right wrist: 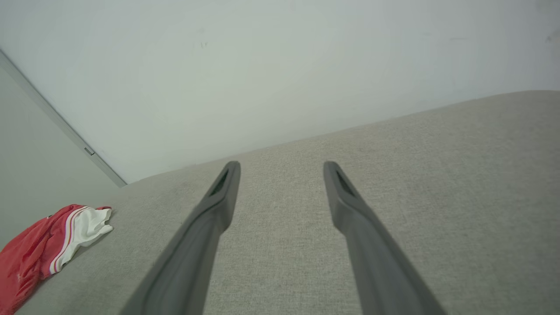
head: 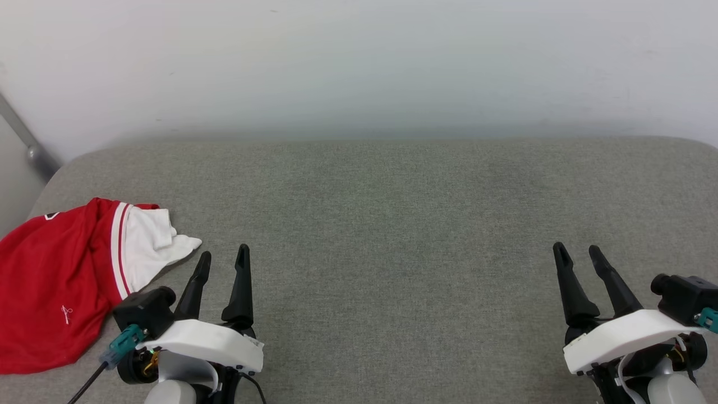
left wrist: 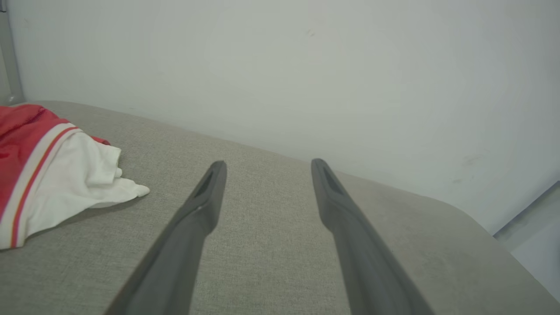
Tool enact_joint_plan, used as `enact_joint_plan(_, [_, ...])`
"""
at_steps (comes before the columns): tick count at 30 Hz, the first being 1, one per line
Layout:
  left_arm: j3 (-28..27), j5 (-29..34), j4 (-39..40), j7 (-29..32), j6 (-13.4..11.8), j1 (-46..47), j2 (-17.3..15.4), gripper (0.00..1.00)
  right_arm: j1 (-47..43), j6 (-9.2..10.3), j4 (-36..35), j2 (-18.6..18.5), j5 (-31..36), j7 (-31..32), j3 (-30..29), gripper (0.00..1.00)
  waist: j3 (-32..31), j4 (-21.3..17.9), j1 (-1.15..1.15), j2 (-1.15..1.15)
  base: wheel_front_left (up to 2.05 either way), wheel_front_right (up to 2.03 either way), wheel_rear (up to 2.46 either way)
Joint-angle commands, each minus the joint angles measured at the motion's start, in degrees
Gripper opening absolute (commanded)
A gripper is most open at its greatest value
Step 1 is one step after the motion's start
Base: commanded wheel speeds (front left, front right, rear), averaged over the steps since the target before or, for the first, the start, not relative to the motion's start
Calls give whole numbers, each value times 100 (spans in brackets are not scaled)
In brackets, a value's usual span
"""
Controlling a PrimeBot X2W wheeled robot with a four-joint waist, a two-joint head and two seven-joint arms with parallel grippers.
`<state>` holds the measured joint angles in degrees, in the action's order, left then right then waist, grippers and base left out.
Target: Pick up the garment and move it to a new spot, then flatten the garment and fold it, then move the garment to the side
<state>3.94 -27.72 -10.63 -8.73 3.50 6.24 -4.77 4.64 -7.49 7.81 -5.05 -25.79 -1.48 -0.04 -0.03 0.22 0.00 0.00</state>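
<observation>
A crumpled red shirt is lying at the left edge of the grey cushion, near its front corner, its white sleeve spilling rightward. The left gripper is pointing forward just beside that sleeve, jaws apart and empty. The right gripper is sitting well apart near the front right corner, jaws likewise spread and empty.

Garment on cushion, far left.

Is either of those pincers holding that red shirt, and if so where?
Nothing is held. The left pincer and right pincer are open and empty; the garment lies apart from both.
</observation>
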Motion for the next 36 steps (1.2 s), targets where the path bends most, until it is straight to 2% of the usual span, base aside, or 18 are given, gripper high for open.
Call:
enact_joint_plan(1, [27,142,41,-42,-16,91,-39,100,-24,0,-81,12,136,-22,-10,100,-1,1,0,0,0,0,0])
enact_joint_plan(36, [242,1770,-242,-484,-217,49,9,100,-186,1,-260,197,1753,-155,-49,100,-52,1,0,0,0,0,0])
